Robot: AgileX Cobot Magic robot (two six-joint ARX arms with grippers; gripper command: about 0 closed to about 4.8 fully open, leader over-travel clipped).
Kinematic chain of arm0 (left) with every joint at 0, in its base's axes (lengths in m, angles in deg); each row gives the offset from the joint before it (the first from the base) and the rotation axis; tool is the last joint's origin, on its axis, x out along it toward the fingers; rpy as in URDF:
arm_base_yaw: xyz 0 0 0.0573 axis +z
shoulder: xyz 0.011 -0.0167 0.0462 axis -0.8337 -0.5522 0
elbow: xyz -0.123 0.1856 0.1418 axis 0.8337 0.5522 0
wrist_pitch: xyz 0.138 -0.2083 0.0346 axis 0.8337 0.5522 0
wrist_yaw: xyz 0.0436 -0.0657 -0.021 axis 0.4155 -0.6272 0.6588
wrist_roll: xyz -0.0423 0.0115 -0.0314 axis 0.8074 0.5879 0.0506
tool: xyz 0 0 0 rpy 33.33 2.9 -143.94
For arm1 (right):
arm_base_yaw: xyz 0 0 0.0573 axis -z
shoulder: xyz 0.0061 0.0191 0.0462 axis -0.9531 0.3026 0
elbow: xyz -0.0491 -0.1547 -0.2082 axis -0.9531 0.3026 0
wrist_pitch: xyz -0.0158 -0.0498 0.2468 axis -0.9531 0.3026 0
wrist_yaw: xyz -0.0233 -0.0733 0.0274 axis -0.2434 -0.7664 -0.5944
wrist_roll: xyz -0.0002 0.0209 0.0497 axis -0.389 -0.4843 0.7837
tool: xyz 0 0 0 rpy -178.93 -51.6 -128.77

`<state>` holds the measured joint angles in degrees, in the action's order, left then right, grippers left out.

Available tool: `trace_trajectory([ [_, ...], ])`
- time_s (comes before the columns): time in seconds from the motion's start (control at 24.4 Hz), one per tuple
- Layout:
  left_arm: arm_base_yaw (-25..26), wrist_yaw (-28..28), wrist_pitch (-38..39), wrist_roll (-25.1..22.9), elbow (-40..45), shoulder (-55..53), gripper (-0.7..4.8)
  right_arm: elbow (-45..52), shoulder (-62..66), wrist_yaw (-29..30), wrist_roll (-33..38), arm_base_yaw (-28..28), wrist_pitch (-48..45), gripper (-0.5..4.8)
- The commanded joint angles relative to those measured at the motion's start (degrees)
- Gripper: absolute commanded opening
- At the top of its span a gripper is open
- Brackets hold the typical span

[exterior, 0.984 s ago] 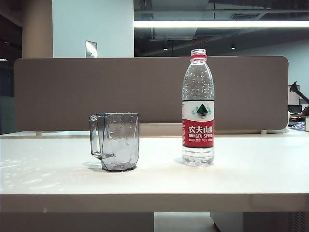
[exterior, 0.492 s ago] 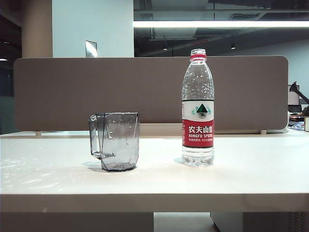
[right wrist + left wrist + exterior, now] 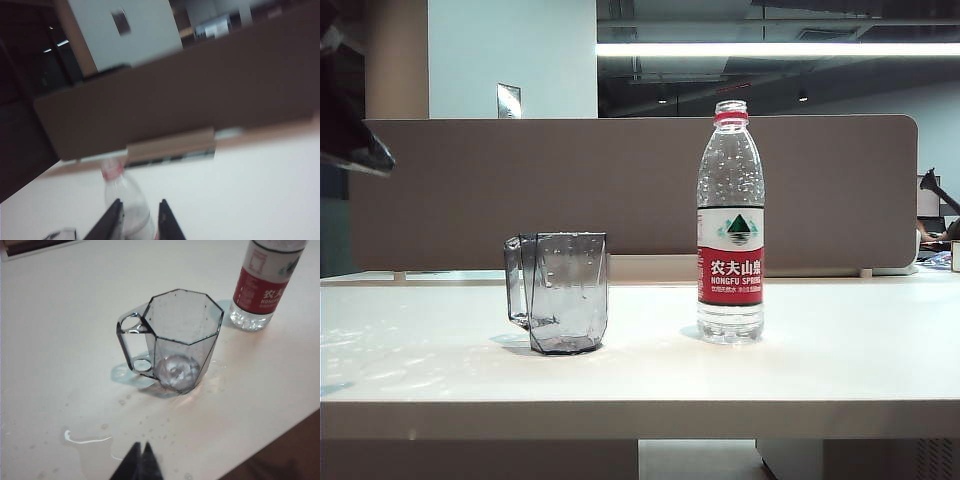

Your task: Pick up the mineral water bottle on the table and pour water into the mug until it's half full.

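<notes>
The mineral water bottle [image 3: 730,225] stands upright and uncapped on the table [image 3: 840,350], right of the mug [image 3: 557,292]. The mug's handle faces left, and droplets cling to its inside. In the left wrist view my left gripper [image 3: 141,446] is shut and empty, hovering over the table short of the mug [image 3: 175,340], with the bottle [image 3: 265,285] beyond. My right gripper [image 3: 140,202] is open, its fingertips [image 3: 118,204] framing the distant bottle [image 3: 125,197] without touching it. It does not show in the exterior view.
A brown partition [image 3: 470,190] runs along the table's back edge. Spilled water [image 3: 87,440] and small drops lie on the table between my left gripper and the mug. A dark part of the left arm [image 3: 350,130] hangs at the exterior view's top left.
A dark part of the left arm has come into the exterior view at the top left. Mug and bottle have not moved.
</notes>
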<state>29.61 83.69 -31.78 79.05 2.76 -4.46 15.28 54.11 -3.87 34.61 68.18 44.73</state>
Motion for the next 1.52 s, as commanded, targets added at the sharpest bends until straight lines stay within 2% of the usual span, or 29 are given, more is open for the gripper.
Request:
trace_trajectory([
  [0.04,0.0,-0.2,-0.9,0.0,-0.3,-0.2,-0.01,-11.5,5.5,0.0,-12.0,-0.1,11.6,1.06],
  [0.08,-0.3,-0.2,-0.9,0.0,-0.3,-0.4,-0.01,-19.0,10.2,-0.3,-19.6,0.0,20.4,1.06],
  [0.12,-0.5,-0.2,-0.9,0.0,-0.3,-0.4,-0.01,-23.5,13.6,-0.3,-23.6,0.0,25.4,1.06],
  [0.29,-0.9,-0.2,-0.9,0.0,-0.4,-0.4,-0.01,-40.0,28.2,0.1,-27.7,0.0,40.2,1.09],
  [0.33,-1.4,-0.2,-0.9,0.0,-0.4,-0.4,-0.01,-43.9,32.3,1.7,-27.7,-0.1,43.0,1.41],
  [0.41,-2.0,-0.1,-0.9,0.0,-0.4,-0.4,-0.01,-45.9,35.6,6.6,-27.6,-0.1,43.4,1.67],
  [0.49,-3.0,-0.2,-0.9,0.0,-0.4,-0.4,-0.01,-46.1,38.4,14.4,-27.0,0.0,41.3,1.71],
  [0.53,-3.4,-0.1,-0.9,0.0,-0.4,-0.4,-0.01,-46.1,39.3,16.8,-25.4,0.0,40.8,1.71],
  [0.62,-6.3,-0.2,-0.9,0.0,-0.4,-0.4,-0.01,-46.1,44.7,25.6,-20.6,0.0,39.7,1.71],
  [0.7,-7.8,-0.2,-0.9,0.0,-0.4,-0.4,-0.01,-46.0,47.3,27.0,-20.5,-0.2,39.8,1.72],
  [0.82,-9.8,-0.2,-0.9,0.0,-0.4,-0.4,-0.01,-44.0,49.0,23.1,-20.5,-1.1,36.5,1.76],
  [0.98,-11.1,-0.2,-0.9,0.0,-0.4,-0.4,-0.01,-37.2,48.0,13.7,-20.5,-4.6,24.6,1.76],
  [1.07,-11.2,-0.2,-0.9,0.0,-0.4,-0.4,-0.01,-33.5,47.1,11.5,-20.5,-6.1,18.3,1.76],
  [1.11,-11.1,-0.1,-0.9,0.0,-0.4,-0.4,-0.01,-29.1,46.0,10.1,-20.2,-8.1,11.2,1.76],
  [1.19,-11.2,-0.2,-0.9,0.0,-0.5,-0.3,-0.01,-23.7,45.1,7.8,-18.7,-11.5,2.6,1.76],
  [1.27,-11.2,-0.2,-0.9,0.0,-0.5,-0.3,-0.01,-18.4,44.7,3.1,-17.7,-15.2,-5.0,1.76],
  [1.35,-11.1,-0.1,-0.9,0.0,-0.5,0.1,-0.01,-9.8,45.5,-4.3,-17.3,-21.9,-16.9,1.76],
  [1.52,-11.1,-0.2,-1.0,0.0,-0.5,0.6,-0.01,-2.4,48.0,-13.3,-17.3,-29.0,-27.2,1.82],
])
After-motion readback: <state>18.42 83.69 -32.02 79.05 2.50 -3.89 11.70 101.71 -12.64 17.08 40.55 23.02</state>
